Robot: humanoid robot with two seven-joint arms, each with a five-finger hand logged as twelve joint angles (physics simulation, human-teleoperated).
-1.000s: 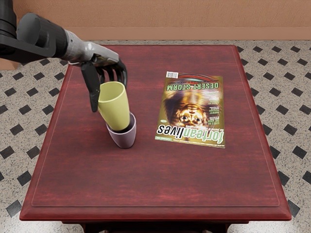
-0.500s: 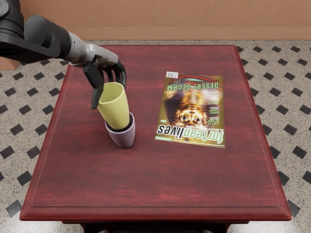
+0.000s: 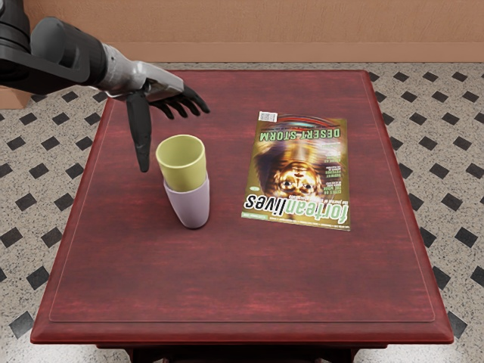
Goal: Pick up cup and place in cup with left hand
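"Starting with the left hand [image 3: 150, 89], how are its fingers [image 3: 195, 100] set?"

"They are spread well away from the thumb [image 3: 139, 130], which is pointed down beside the yellow cup [image 3: 180, 172]; hand and cup are separated by a gap."

"And where is that cup seated?"

"Its lower part is held inside the mauve cup [image 3: 188, 208], and its rim is left above. The pair is supported by the red table [image 3: 302, 287]."

"Can any lettering be read?"

"'DESERT STORM' and 'fortean' are printed on the magazine [image 3: 291, 166]."
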